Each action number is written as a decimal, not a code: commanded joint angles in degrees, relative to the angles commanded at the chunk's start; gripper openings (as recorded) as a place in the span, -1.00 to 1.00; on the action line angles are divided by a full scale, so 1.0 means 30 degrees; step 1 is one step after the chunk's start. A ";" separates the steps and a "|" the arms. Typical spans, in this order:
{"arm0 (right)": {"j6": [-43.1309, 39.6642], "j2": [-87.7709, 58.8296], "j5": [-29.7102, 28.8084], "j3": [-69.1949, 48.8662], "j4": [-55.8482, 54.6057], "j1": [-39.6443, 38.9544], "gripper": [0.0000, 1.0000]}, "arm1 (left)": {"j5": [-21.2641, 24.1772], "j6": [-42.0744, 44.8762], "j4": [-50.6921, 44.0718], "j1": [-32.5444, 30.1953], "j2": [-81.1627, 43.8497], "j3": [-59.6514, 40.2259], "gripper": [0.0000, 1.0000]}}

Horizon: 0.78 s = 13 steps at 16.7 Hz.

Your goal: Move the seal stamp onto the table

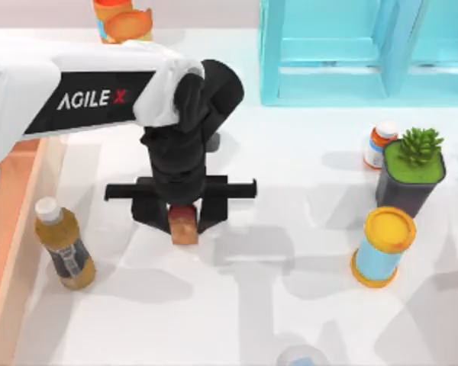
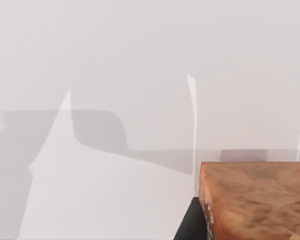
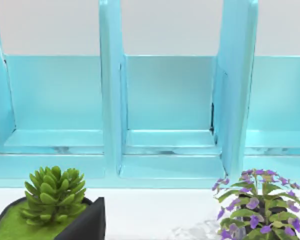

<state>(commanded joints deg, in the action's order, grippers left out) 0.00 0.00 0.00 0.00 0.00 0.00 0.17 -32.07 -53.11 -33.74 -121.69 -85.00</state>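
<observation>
Around our left hand (image 1: 185,221) the white counter (image 1: 290,252) carries scattered things. An amber bottle with a white cap (image 1: 63,244) leans near the left edge, beside the rim of an orange-brown wooden tray (image 1: 8,229). To the right stand a blue can with a yellow lid (image 1: 382,248), a dark square pot holding a green succulent (image 1: 412,171) and, just behind it, a small orange bottle with a white cap (image 1: 379,145). An orange-gold object (image 1: 124,21) sits at the far edge, and a pale rounded thing (image 1: 301,356) peeks in at the near edge; we cannot tell what it is. Nothing stands close against the hand itself.

A light blue shelf unit (image 1: 343,53) rises at the back right of the counter. Our right wrist camera faces its open compartments (image 3: 165,100), with the succulent (image 3: 52,192) and a purple-flowered plant (image 3: 257,205) in front of them. The counter is plain and flat, crossed by soft grey shadows.

The seal stamp (image 1: 184,226) sits between the black fingers of our left hand, which is clenched on it above the counter's left-centre. From above we see its tan-orange body below a dark red top. The left wrist camera shows its wood-grained face (image 2: 255,200) close up over the bare counter (image 2: 140,75). We cannot tell whether its base touches the surface.
</observation>
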 joint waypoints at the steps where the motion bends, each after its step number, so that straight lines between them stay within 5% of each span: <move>1: 0.0000 0.0000 0.0000 0.0000 0.0000 0.0000 1.00 | 0.0000 -0.0003 0.0019 -0.0004 -0.0014 0.0017 -1.00; 3: 0.0000 0.0000 0.0000 0.0000 0.0000 0.0000 1.00 | 0.0000 -0.0003 0.0019 -0.0004 -0.0014 0.0017 -1.00; 13: 0.0000 0.0000 0.0000 0.0000 0.0000 0.0000 1.00 | 0.0000 -0.0003 0.0019 -0.0004 -0.0014 0.0017 0.51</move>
<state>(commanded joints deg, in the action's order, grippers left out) 0.00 0.00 0.00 0.00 0.00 0.00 0.16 -32.08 -53.05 -33.75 -121.74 -84.95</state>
